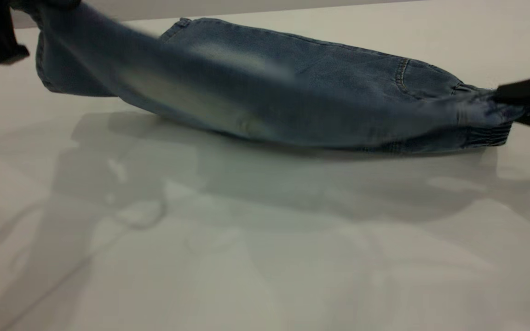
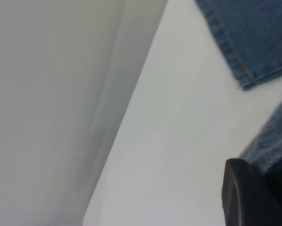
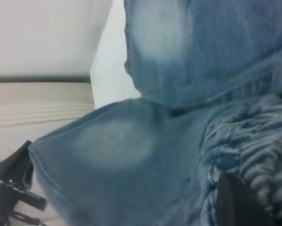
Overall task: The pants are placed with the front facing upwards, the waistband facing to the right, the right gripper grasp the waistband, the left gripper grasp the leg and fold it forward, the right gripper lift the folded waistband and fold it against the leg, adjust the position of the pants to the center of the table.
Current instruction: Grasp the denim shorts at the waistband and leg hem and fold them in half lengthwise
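Observation:
The blue denim pants (image 1: 320,78) lie across the far part of the white table (image 1: 265,257), stretched between both arms. At the far left, my left gripper (image 1: 14,27) is shut on the hem of one leg (image 1: 164,87), which hangs lifted and blurred in front of the other leg (image 2: 253,37) lying flat. In the left wrist view a black finger (image 2: 246,197) presses on denim. On the right, my right gripper (image 1: 506,99) is shut on the gathered waistband (image 3: 253,146) and holds it slightly off the table; one of its fingers (image 3: 239,202) sits against the ruffles.
The table's far edge (image 1: 256,11) runs just behind the pants, with a pale wall beyond it. A broad stretch of bare tabletop lies in front of the pants. The left arm's gripper (image 3: 13,183) shows far off in the right wrist view.

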